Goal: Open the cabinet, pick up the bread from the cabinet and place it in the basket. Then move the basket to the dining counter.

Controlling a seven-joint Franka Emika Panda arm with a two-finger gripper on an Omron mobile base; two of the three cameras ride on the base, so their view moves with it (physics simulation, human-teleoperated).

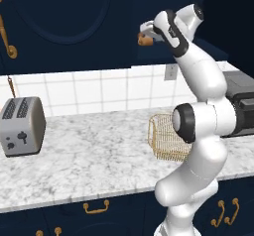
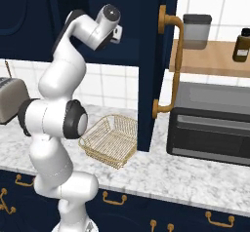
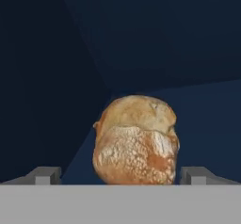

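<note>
Occlusions and cut-offs
The basket (image 1: 166, 138) was partly hidden by the arm; the toaster (image 2: 9, 99) was cut by the frame edge.

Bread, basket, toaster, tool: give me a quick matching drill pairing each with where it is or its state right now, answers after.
Things:
1. bread
2. basket
3. toaster
4. tool

Places or states:
A. on the marble worktop, beside the open cabinet door
B. open, fingers either side of the roll
C. inside the dark cabinet
D. at the worktop's left end, by the tiled wall

Pairs: 1-C, 2-A, 3-D, 4-B
</note>
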